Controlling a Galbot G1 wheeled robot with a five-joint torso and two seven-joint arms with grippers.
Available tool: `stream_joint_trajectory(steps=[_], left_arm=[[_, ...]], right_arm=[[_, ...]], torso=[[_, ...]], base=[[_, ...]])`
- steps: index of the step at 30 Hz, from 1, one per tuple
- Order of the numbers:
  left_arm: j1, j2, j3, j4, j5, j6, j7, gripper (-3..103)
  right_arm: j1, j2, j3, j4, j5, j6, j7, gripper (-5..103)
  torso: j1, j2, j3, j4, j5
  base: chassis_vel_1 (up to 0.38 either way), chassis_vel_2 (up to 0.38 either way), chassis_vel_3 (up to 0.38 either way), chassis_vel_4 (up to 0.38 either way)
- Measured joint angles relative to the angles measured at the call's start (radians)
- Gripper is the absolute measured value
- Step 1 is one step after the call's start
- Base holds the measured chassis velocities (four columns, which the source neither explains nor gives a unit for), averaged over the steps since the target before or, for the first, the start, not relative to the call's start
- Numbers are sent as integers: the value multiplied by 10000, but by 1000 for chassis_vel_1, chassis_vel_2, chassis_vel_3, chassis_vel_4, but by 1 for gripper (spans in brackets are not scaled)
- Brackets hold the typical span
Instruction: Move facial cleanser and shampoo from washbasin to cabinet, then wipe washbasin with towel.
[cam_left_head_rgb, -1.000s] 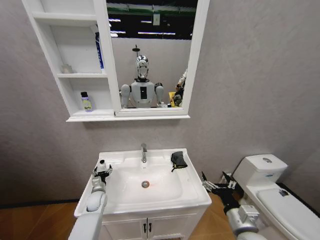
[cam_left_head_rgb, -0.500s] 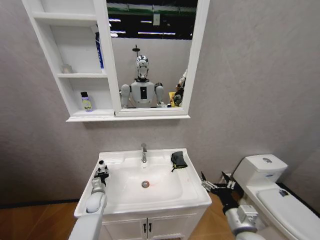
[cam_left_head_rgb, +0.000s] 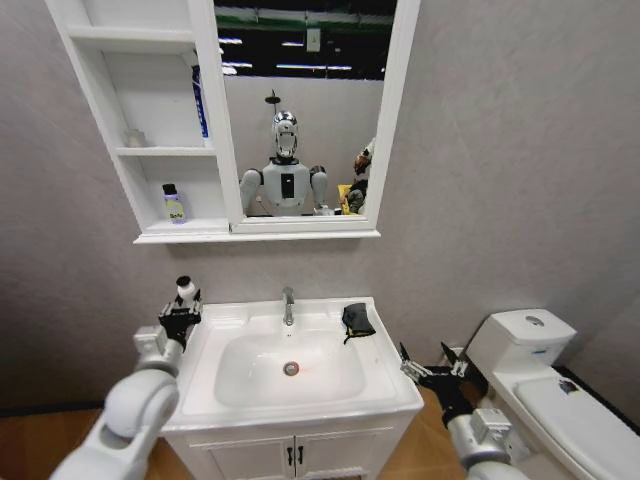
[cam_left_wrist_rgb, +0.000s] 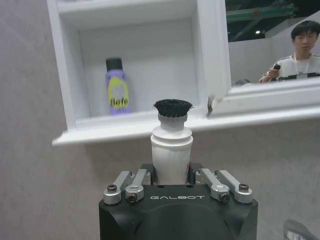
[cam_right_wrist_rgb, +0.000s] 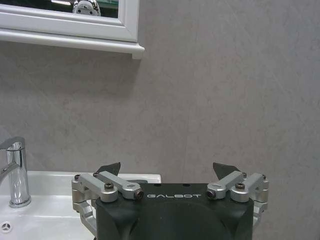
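Evidently the carrying step is in hand: a white black-capped bottle (cam_left_wrist_rgb: 171, 150) is held upright in the left hand (cam_left_head_rgb: 180, 318) beyond the washbasin's (cam_left_head_rgb: 390, 385) left edge, still to be raised into the cabinet's (cam_left_head_rgb: 150, 238) bottom compartment beside the purple bottle (cam_left_head_rgb: 173, 203), while the right hand (cam_left_head_rgb: 432, 372) waits wide open off the basin's right edge.

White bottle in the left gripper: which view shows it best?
The left wrist view: the white bottle stands upright, close up, clamped in the left gripper, its black brush-like top below the cabinet shelf. The head view shows the bottle small, beside the washbasin. The right wrist view looks toward the tap instead.
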Motion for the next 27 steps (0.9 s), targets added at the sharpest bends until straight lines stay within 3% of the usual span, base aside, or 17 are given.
stream_joint_trajectory(steps=[1,2,3,5,7,9,12,14,17,19,20,22,27], left_arm=[[-356,409,0,54,-414,113,-63,33],[-1506,1234,157,484,-1229,290,-159,33],[-1506,1234,157,484,-1229,290,-159,33],[-3348,1757,757,1279,-2252,607,-176,33],[-3829,1813,981,1515,-2416,691,-163,33],[-5351,1862,1714,2219,-2937,925,-122,32],[-6111,1821,2128,2573,-3378,1103,-171,32],[-7450,1592,3108,3276,-4449,1407,-494,32],[-7824,1489,3433,3537,-4657,1438,-564,32],[-8823,1127,4332,4548,-4738,1461,-610,32],[-8823,1127,4332,4548,-4738,1461,-610,32],[-9451,839,4829,5500,-4407,1460,-459,32],[-9836,558,5154,6361,-3795,1450,-92,32]], right_arm=[[0,5,-12,-1,-3,4,0,100],[-3,29,-45,-1,-17,11,-2,100],[-3,29,-45,-1,-17,11,-2,100],[-23,55,-77,13,-46,16,-16,100],[-32,60,-76,21,-56,19,-17,100],[-56,61,-70,54,-68,21,-19,100],[-59,60,-59,64,-70,21,-19,100],[-69,59,-56,75,-98,21,-19,100],[-75,59,-55,82,-101,21,-20,100],[-63,59,-43,93,-100,18,-19,100],[-63,59,-43,93,-100,18,-19,100],[-69,32,28,97,-76,16,-15,100],[-102,12,85,54,-44,41,-13,100]], torso=[[0,0,0,0,-2],[1,0,0,0,-2],[1,0,0,0,-2],[3,0,2,-1,-4],[3,-1,3,-1,-4],[4,-1,2,-1,-3],[4,-2,2,1,-3],[4,-1,3,0,-2],[4,-2,3,0,-3],[4,-2,2,-4,0],[4,-2,2,-4,0],[6,-4,3,-2,-2],[5,-3,3,3,-3]], base=[[0,0,0,0],[0,0,0,0],[0,0,0,0],[0,0,0,0],[0,0,0,0],[0,0,0,0],[0,0,0,0],[0,0,0,0],[0,0,0,0],[0,0,0,0],[0,0,0,0],[0,0,0,0],[0,0,0,0]])
